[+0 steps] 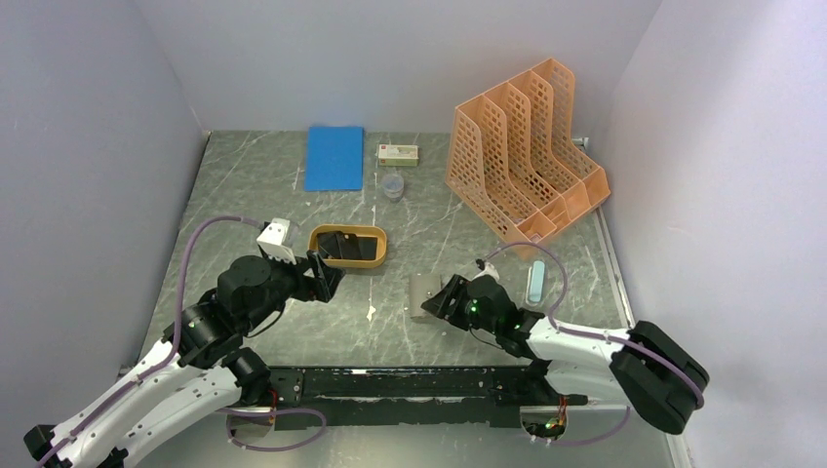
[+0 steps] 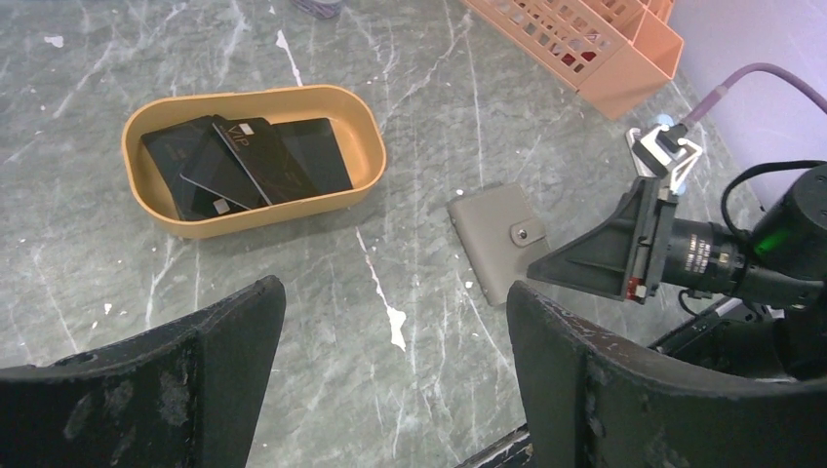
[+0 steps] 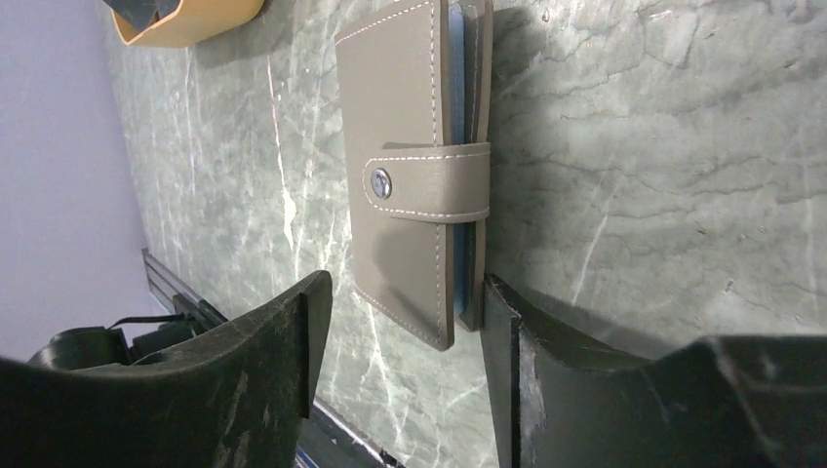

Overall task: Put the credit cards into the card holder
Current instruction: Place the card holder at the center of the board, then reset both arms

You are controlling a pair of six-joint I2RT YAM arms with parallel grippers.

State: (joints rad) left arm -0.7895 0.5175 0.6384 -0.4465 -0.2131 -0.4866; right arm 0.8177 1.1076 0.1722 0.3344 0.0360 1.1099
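The cards (image 2: 244, 161) lie overlapping in the orange tray (image 2: 255, 222). The holder (image 2: 497, 239) lies flat on the surface (image 2: 429, 107) near it, strap snapped shut. The left gripper (image 2: 390, 331) hangs near the tray with jaws wide apart and empty, while the right gripper (image 3: 405, 297) has its jaws spread either side of the holder's end.

In the top view's centre-left, the dark rectangular credit cards (image 1: 345, 246) lie overlapping in the orange oval plastic tray (image 1: 347, 268). The grey-brown leather card holder (image 1: 422, 292) lies lower right of it on the grey marbled tabletop (image 1: 439, 226); the orange perforated file rack (image 1: 522, 161) stands upper right.
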